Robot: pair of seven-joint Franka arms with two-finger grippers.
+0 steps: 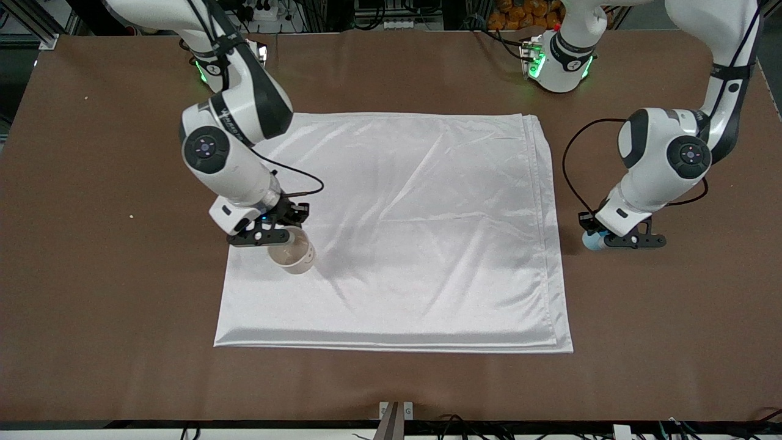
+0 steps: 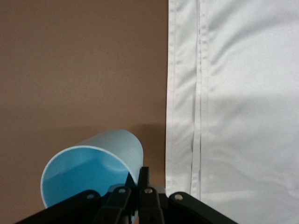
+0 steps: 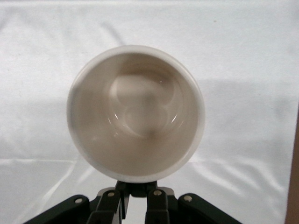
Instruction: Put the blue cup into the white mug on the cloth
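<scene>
**Both arms grip a cup each: mug over the cloth, blue cup off its edge**

A brown table [image 1: 91,275] holds a large white cloth [image 1: 421,244], shiny and softly creased, folded in layers and spread across the middle.

The right gripper [image 1: 266,236] is over the cloth close to the edge toward the right arm's end of the table. Its fingers are clenched on the rim of the white mug [image 1: 295,256]; its wrist view looks straight down into the mug's empty, glossy inside [image 3: 135,114]. The mug hangs clear above the cloth.

The left gripper [image 1: 629,240] is well above bare table just off the cloth's edge toward the left arm's end. It pinches the rim wall of the blue cup [image 2: 93,170], one finger inside and one outside, and the cup is tilted.

Judged by looks, the mug is heavy, stiff, breakable ceramic; the satin beneath may let it slide once set down. The blue cup seems light, thin-walled and smooth, so a rim pinch suits it, though it may swing in the grip.
</scene>
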